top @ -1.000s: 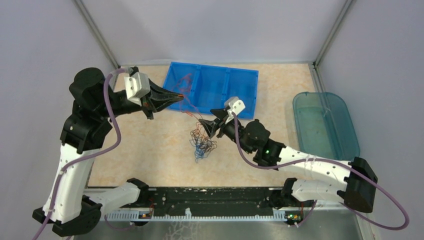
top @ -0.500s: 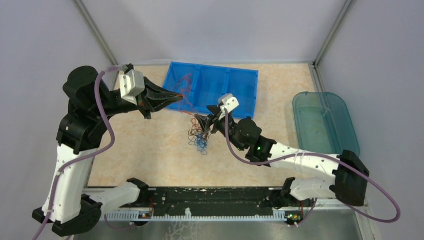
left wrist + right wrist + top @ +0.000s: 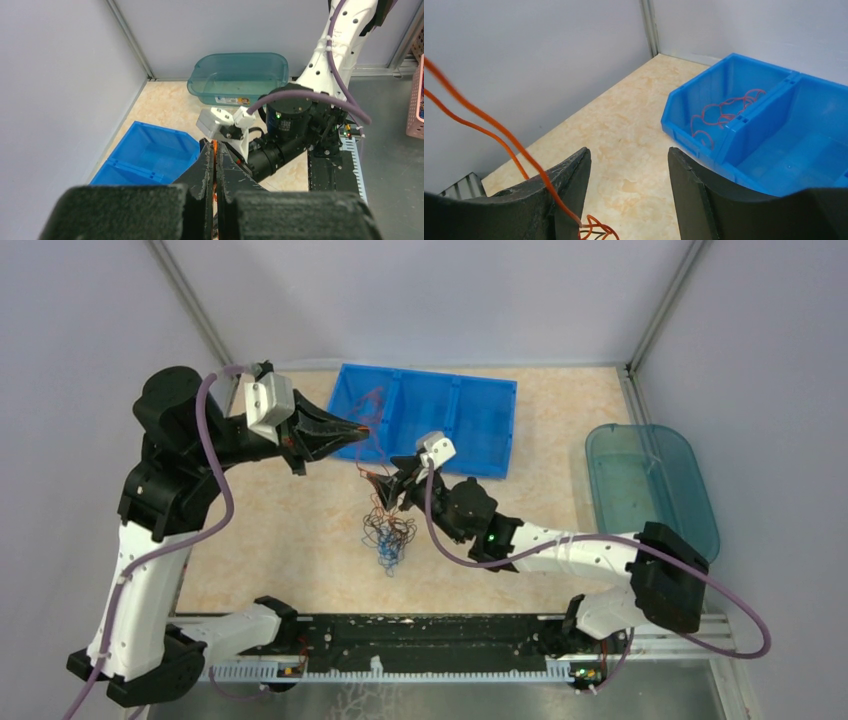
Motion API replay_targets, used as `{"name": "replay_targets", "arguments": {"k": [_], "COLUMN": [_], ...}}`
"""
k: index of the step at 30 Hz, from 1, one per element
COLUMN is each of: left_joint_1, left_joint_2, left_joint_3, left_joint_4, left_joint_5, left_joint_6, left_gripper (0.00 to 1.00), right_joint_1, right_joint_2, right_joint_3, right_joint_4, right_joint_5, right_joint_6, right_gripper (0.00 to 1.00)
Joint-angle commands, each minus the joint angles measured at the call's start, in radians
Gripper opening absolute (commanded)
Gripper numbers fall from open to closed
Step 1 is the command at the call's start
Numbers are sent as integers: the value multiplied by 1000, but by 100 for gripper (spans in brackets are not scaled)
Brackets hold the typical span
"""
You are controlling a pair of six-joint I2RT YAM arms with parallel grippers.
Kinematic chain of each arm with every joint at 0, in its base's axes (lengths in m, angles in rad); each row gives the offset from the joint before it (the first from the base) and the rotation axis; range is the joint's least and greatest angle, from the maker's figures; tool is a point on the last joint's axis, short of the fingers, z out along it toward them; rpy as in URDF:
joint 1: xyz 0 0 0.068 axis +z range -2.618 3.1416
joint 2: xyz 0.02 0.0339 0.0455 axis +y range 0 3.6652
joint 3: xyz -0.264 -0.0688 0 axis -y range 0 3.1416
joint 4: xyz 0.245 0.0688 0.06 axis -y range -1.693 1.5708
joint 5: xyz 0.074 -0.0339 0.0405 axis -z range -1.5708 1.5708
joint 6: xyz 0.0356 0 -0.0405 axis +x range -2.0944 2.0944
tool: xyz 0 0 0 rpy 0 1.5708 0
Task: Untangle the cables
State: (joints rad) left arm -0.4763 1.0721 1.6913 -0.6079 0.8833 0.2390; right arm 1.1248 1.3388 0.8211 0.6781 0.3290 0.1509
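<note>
My left end effector (image 3: pixel 358 427) clamps an orange strand (image 3: pixel 504 134), pulling it taut. My right end effector (image 3: pixel 628 152) (jaws apart) steadies the cables (image 3: pixel 385 532).

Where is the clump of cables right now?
In the top view, the clump of cables is near the middle of the table, in front of the blue tray, beside the right pincer.

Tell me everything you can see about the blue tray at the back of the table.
The blue tray looks like glossy moulded plastic, a shallow rectangle split by two dividers into three compartments. It sits flat on the far side of the table, slightly skewed. A loose red wire lies curled in its left-end compartment; I see nothing in the other two. Nothing visibly grips it.
</note>
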Motion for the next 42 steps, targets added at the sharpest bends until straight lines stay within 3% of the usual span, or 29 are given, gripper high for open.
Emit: {"name": "replay_targets", "arguments": {"k": [1,14,33,36,42], "left_joint_1": [-6,-6,-4,-4,-4], "left_joint_2": [12,130,149,148,124], "left_joint_3": [74,406,505,488,403], "left_joint_4": [25,49,323,323,343], "left_joint_5": [14,12,-202,-209,-215], "left_joint_6": [-4,-40,83,92,141], "left_gripper": [0,0,0,0,0], "right_joint_1": [11,12,13,12,12], "right_joint_2": [38,187,180,86,-112], "right_joint_3": [-18,-127,-275,-306,-357], "right_joint_4": [118,191,321,385,362], "right_joint_5": [38,51,47,-13,-310], "right_joint_6": [62,123,177,119,73], "right_gripper": [59,59,62,68,74]}}
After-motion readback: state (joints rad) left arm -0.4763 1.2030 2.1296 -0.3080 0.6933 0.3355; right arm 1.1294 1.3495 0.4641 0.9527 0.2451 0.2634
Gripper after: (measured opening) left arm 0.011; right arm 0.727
